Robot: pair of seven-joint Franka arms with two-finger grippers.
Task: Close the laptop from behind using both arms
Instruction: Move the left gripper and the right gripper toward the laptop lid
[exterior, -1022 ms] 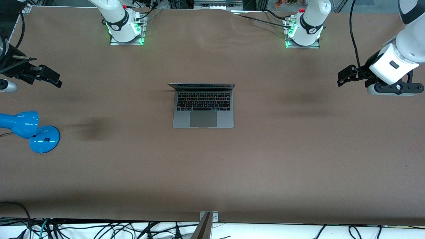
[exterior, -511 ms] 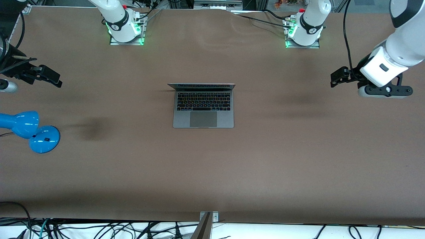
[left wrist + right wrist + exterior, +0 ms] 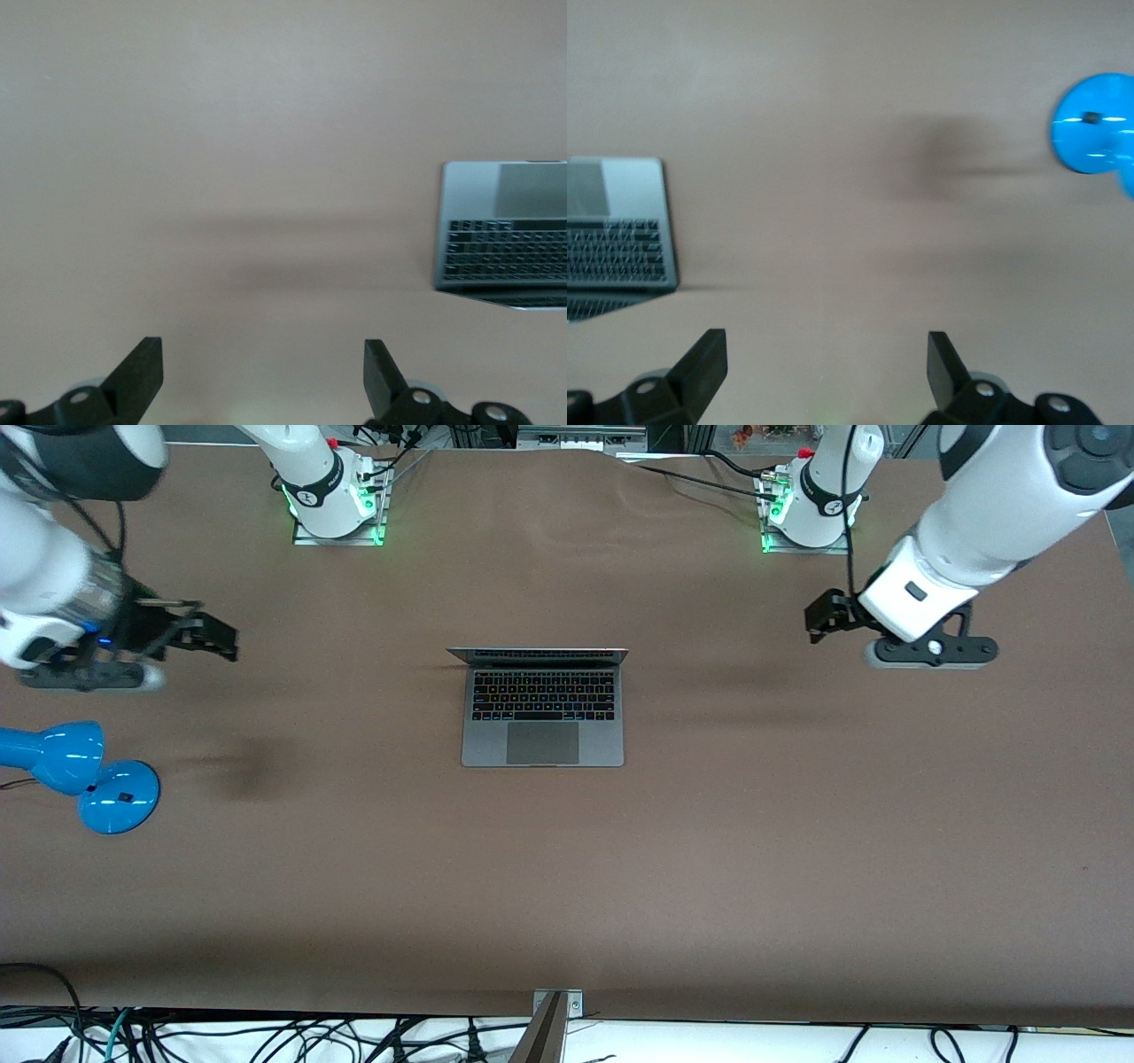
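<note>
The left gripper [image 3: 817, 613] and the right gripper [image 3: 221, 640], both spread wide and empty, hang over bare table, well apart from the laptop [image 3: 542, 707], whose thin stiff lid probably needs only a gentle, even push on its top edge.

The front view looks down from high across the table [image 3: 797, 850], facing both arm bases along its upper edge, and takes in the whole tabletop. The left wrist view looks down past the spread fingers of the left gripper [image 3: 263, 376] onto bare tabletop, with the laptop [image 3: 503, 232] ahead and to one side. The right wrist view looks down past the spread fingers of the right gripper [image 3: 827, 372]; the laptop [image 3: 616, 235] and a blue lamp [image 3: 1096, 133] lie at its edges. All three views share the laptop [image 3: 542, 707].
</note>
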